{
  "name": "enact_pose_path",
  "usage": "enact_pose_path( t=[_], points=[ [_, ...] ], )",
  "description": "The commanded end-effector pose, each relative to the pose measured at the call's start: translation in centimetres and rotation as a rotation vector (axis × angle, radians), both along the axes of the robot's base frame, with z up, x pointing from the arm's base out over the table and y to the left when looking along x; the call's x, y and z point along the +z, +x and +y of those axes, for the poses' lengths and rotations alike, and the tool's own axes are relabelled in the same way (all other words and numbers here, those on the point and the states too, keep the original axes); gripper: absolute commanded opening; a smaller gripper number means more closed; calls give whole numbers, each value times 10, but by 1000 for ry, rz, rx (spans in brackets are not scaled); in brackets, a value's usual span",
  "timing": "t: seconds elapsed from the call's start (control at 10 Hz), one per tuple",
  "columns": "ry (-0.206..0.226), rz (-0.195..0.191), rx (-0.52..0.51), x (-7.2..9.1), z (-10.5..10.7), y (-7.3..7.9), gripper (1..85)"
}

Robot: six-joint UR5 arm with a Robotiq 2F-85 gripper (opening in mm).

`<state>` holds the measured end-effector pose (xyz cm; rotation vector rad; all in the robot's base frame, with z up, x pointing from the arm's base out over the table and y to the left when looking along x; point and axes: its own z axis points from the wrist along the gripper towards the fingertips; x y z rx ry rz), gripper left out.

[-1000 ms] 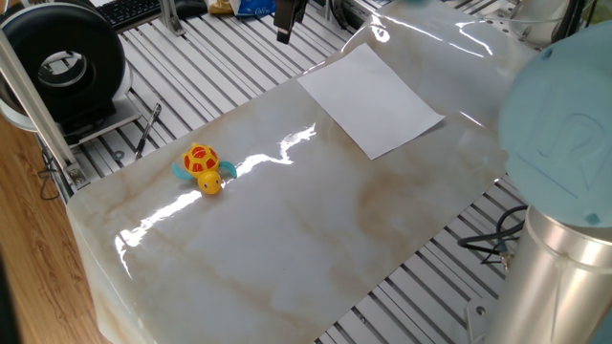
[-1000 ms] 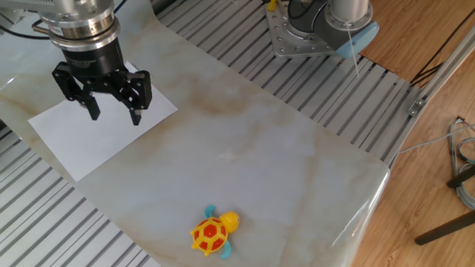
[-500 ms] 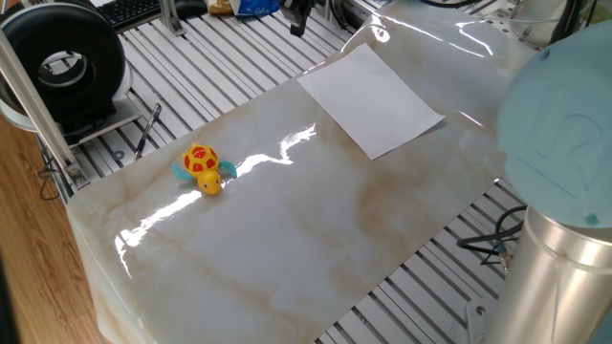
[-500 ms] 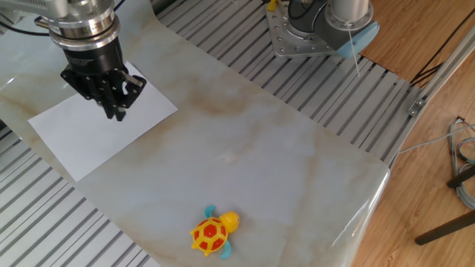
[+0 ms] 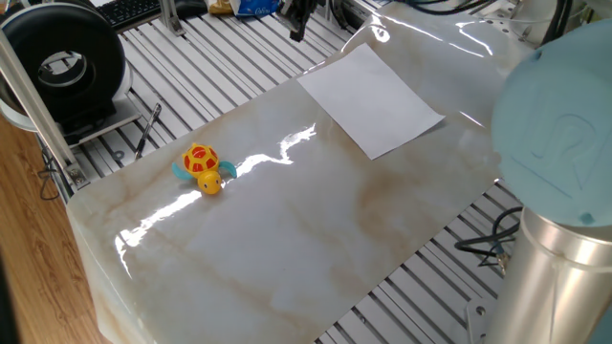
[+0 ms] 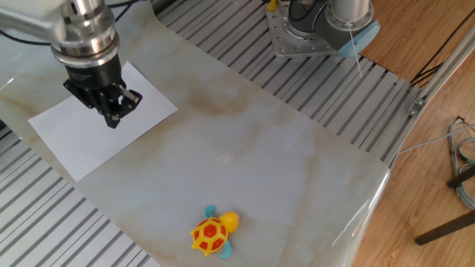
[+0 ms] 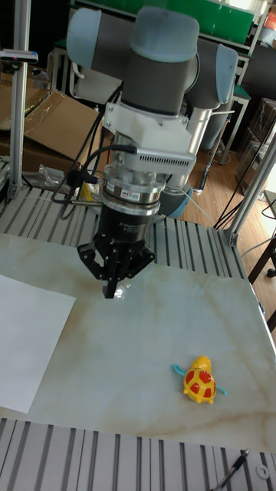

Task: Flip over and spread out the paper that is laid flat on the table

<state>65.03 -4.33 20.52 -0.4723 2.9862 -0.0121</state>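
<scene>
The white paper (image 5: pixel 373 98) lies flat on the far part of the marble table (image 5: pixel 287 248). My gripper (image 6: pixel 113 117) hangs above the table with its fingers pressed together and nothing between them. In the other fixed view it overlaps the paper (image 6: pixel 82 141). From the tall fixed view, the gripper (image 7: pixel 113 290) hovers high, to the right of the paper (image 7: pixel 27 345). Only its dark tip (image 5: pixel 296 21) shows at the top edge of one fixed view.
A yellow and red toy turtle (image 5: pixel 201 168) sits on the slab near its left end, far from the paper. Ribbed aluminium rails (image 6: pixel 349 89) surround the slab. The robot base (image 6: pixel 312 30) stands on them, and a black round device (image 5: pixel 62 62) stands nearby.
The fingers were spread open a second ago and are now closed together. The gripper has shifted only slightly above the paper. Paper and turtle have not moved.
</scene>
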Motion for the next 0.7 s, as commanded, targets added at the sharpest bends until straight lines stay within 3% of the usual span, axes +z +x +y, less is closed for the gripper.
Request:
enact_pose_path(
  t=[0.0, 0.1, 0.3, 0.6],
  points=[
    [-57, 24, -31, -12, -15, -3, 10],
    [-80, 33, -56, -12, -22, -6, 10],
    [-60, 39, -71, -30, -22, -3, 10],
    [-37, 40, -69, -30, -15, -2, 10]
  ],
)
